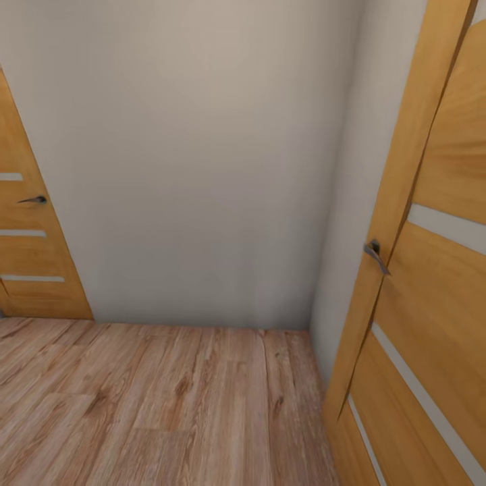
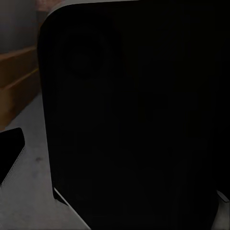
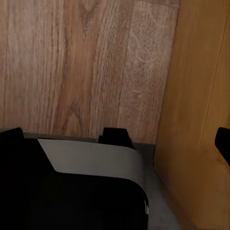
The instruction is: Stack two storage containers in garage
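We see no orange-red bin from here; we face corner of plain wall (image 1: 202, 169) over light wood plank floor (image 1: 155, 405). Orange-wood door (image 1: 432, 270) with frosted strips and dark handle (image 1: 375, 255) stands ajar at head view's right; second such door (image 1: 30, 250) at far left. Right wrist view: plank floor ahead of end effector, orange-wood panel (image 3: 196, 120) close beside it, robot's dark body (image 3: 72, 191) beneath. Left wrist view: dark rounded robot part (image 2: 139, 115) up close. We cannot tell either end effector's opening.
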Robot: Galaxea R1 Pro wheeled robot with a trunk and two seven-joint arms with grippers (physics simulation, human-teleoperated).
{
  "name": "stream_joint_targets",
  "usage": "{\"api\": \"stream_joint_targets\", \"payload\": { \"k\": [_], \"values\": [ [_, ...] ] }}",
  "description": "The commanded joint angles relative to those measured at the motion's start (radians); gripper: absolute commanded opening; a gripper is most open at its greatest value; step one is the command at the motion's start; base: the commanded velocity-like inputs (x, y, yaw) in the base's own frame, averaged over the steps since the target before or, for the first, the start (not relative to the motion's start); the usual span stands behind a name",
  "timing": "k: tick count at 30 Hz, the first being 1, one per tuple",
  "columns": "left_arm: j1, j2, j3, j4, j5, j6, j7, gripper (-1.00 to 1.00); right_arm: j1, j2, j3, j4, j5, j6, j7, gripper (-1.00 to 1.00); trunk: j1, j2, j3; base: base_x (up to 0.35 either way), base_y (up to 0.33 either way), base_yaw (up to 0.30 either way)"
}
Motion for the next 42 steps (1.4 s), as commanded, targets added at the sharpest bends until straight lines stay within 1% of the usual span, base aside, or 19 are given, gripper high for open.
{"api": "stream_joint_targets", "payload": {
  "k": [1,9,10,13,32,42],
  "values": [
    [0.000,0.000,0.000,-0.001,0.001,0.000,0.000,1.00,-0.001,0.001,0.008,0.003,-0.009,-0.005,-0.001,1.00,0.001,0.000,-0.001,0.312,0.000,0.000],
    [0.000,0.001,0.000,-0.001,0.001,0.000,0.000,1.00,-0.001,0.005,0.009,0.004,-0.007,-0.002,-0.002,1.00,0.001,0.000,-0.001,0.315,0.000,0.000],
    [0.000,0.001,0.000,-0.001,0.001,0.000,0.002,1.00,0.021,0.006,0.010,0.003,-0.005,-0.004,-0.001,1.00,0.001,0.000,-0.001,0.296,0.000,0.000],
    [0.000,0.002,0.000,-0.001,0.001,0.000,0.003,1.00,0.033,0.006,0.010,0.003,-0.006,-0.004,-0.001,1.00,0.001,0.000,-0.001,0.250,0.000,0.000],
    [0.000,0.002,0.000,-0.001,0.001,0.000,0.003,1.00,0.034,0.009,0.010,0.003,-0.006,-0.003,-0.001,1.00,0.001,0.000,-0.001,0.179,0.000,0.002],
    [0.000,0.002,0.000,-0.001,0.001,0.000,0.003,1.00,0.034,0.009,0.011,0.003,-0.004,-0.005,0.001,1.00,0.001,0.000,-0.001,0.164,0.000,0.214]
  ]
}}
